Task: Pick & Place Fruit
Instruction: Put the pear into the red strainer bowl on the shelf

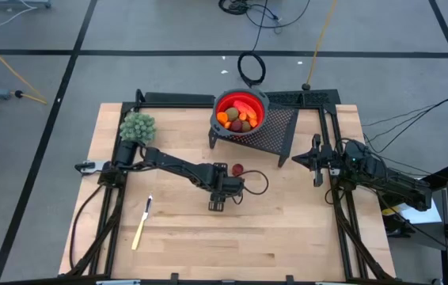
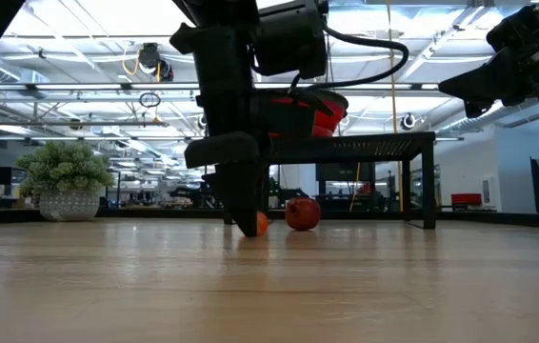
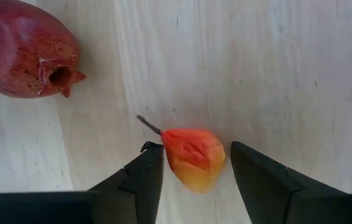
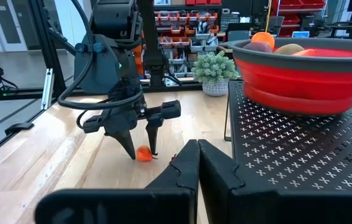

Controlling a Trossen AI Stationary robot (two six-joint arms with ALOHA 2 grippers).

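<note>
A small orange-red fruit (image 3: 193, 160) with a short stem lies on the wooden table. My left gripper (image 3: 194, 149) points down over it, open, with one finger on each side. A dark red ball (image 3: 23, 50) rests on the table a little farther back, beside the gripper (image 1: 216, 204). The red bowl (image 1: 240, 95) stands on a black mesh stand (image 1: 275, 131) at the far middle and holds several fruits. My right gripper (image 1: 317, 162) waits shut and level at the right edge, beside the stand. My left gripper comes at the small orange-red fruit from above, with its fingertips down at the table. One finger (image 3: 151, 163) lies right against the fruit's stem-end side (image 3: 168, 155); whether it touches, I cannot tell. A gap shows between the other finger and the fruit.
A bushy green plant in a pot (image 1: 137, 127) stands at the far left. A yellow-handled knife (image 1: 142, 226) lies near the left front. The near half of the table (image 1: 287, 237) is bare wood.
</note>
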